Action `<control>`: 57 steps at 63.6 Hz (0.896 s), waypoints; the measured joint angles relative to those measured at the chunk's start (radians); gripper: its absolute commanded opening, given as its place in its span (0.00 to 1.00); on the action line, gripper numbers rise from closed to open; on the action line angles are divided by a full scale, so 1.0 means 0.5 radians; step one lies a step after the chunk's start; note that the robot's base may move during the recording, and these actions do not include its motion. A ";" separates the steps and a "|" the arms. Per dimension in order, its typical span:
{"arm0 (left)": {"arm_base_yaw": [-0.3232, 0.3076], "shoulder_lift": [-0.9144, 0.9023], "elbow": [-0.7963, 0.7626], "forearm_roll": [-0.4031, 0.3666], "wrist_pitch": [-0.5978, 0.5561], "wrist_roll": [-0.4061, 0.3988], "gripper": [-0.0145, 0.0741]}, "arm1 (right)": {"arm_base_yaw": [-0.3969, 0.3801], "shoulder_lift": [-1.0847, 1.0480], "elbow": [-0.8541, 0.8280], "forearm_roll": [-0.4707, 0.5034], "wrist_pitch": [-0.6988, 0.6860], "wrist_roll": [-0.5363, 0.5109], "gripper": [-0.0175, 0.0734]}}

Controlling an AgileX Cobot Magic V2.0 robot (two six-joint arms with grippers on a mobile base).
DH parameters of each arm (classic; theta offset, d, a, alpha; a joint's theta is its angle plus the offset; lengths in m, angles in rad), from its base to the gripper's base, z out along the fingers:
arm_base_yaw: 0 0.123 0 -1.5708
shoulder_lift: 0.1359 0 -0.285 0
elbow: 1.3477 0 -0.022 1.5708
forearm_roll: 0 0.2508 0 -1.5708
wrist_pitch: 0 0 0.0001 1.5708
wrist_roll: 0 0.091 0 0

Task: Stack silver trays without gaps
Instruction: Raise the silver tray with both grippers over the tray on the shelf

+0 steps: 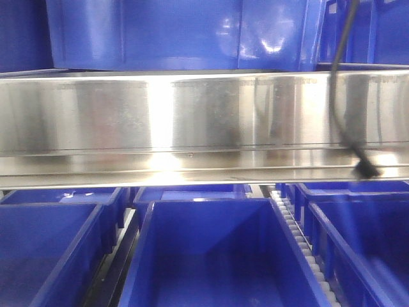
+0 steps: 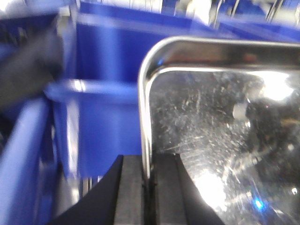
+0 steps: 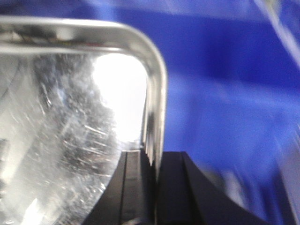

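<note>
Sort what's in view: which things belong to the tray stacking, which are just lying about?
Job: shiny rectangular stainless-steel tray; left gripper and right gripper, each clamped on a tray rim.
Lying about: deep blue plastic bins, long brushed-steel rail, black cable.

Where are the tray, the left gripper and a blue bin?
tray (image 2: 206, 122), left wrist view, its scratched floor.
left gripper (image 2: 149, 164), left wrist view, between its fingertips.
blue bin (image 1: 211, 243), front view, inner back wall.

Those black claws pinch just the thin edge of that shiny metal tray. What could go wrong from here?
1. The left gripper and right gripper each clamp only the thin rolled rim of the mirror-shiny rectangular steel tray; the slick metal could slip or tilt.
2. The deep blue plastic bins stand close beside it; a corner could catch a bin wall.
</note>
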 measured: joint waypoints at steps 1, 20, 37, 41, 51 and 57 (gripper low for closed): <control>0.000 0.023 0.000 0.000 0.003 0.000 0.14 | 0.000 0.009 0.000 0.007 0.019 0.004 0.11; -0.012 0.280 -0.014 0.013 0.112 0.057 0.14 | 0.000 0.220 0.000 0.100 0.360 -0.092 0.11; -0.080 0.413 -0.003 -0.044 0.190 0.058 0.14 | 0.004 0.363 0.000 0.116 0.548 -0.269 0.11; -0.109 0.413 -0.003 -0.044 0.187 0.069 0.14 | 0.007 0.376 0.000 0.120 0.548 -0.283 0.11; -0.206 0.413 -0.003 0.002 0.161 0.084 0.14 | 0.012 0.376 0.000 0.083 0.561 -0.300 0.11; -0.244 0.413 -0.003 0.039 0.148 0.087 0.14 | 0.012 0.376 0.000 0.039 0.597 -0.300 0.11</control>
